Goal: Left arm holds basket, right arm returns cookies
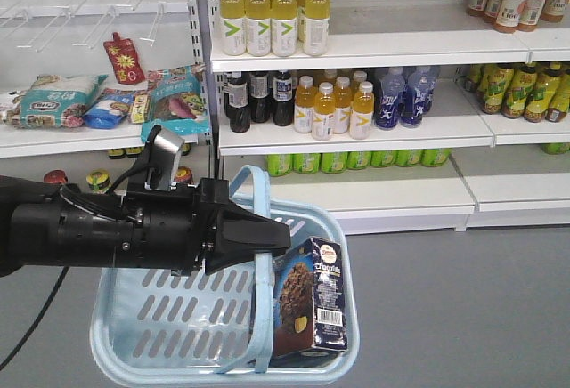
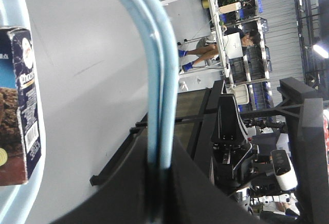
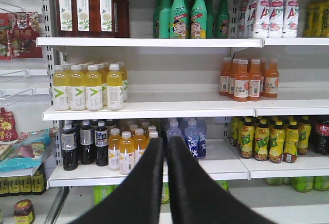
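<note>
1. Cookies (image 1: 310, 303): the dark box stands on end inside the basket (image 1: 134, 352), against the wall on the front camera's right and just beside the gathered handle (image 2: 162, 80).
2. The left gripper (image 1: 272, 238) reaches over the basket from the front camera's left, its jaws clamped tight on the handle. I judge the holding half of the job to be in place.
3. The right gripper (image 3: 165, 147) is drawn together to a thin slit with nothing between its fingers. It faces the drink shelves (image 3: 154, 106) behind the basket, and the front camera does not show it at all.
4. The step in hand looks like carrying the basket, with the box already in it.
5. The next move calls for the left gripper to keep its hold on the handle while the robot turns with the basket toward other shelves.
</note>
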Available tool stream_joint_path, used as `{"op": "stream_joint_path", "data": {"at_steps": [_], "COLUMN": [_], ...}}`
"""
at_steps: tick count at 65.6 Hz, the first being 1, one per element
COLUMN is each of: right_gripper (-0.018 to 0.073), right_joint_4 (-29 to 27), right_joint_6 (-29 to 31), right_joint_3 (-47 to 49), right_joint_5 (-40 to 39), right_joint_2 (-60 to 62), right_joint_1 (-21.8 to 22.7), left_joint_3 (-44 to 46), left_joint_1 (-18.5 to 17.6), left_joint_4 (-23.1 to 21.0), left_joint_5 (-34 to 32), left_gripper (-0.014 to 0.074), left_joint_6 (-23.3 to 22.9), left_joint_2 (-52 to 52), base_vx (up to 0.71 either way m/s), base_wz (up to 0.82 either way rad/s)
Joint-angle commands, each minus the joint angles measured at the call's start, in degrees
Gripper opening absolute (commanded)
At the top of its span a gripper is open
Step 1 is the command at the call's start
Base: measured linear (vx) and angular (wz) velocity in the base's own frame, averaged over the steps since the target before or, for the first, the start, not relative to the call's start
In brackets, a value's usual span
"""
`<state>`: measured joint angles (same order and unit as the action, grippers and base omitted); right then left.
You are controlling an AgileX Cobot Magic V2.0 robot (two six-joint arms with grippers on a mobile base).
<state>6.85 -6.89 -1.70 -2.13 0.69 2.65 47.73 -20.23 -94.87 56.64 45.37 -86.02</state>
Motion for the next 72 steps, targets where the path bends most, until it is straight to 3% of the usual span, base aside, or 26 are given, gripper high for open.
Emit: {"op": "stream_joint_path", "data": {"at_steps": [1,26,72], "right_gripper": [-0.0006,-0.0006,-0.0006], "right_joint_4": [0.6,0.6,0.6], "right_joint_6": [0.4,0.4,0.4], "right_joint_3": [-0.9,-0.9,-0.9], "right_joint_5": [-4.4,-4.4,-4.4], "right_joint_2": [0.5,0.5,0.5], "right_joint_1": [0.1,0.1,0.1], "left_joint_3": [1.9,1.9,1.9], "left_joint_1": [-0.2,-0.2,-0.2], "left_joint_4": [-6.7,-6.7,-6.7], "left_joint_5": [3.3,3.3,3.3], "left_gripper": [-0.0003,-0.0003,-0.0003], "left_joint_6": [0.4,0.4,0.4], "left_joint_2": [2.3,2.3,2.3], "base_vx": [0.38,0.35,0.24], "base_wz": [-0.04,-0.26,-0.81]}}
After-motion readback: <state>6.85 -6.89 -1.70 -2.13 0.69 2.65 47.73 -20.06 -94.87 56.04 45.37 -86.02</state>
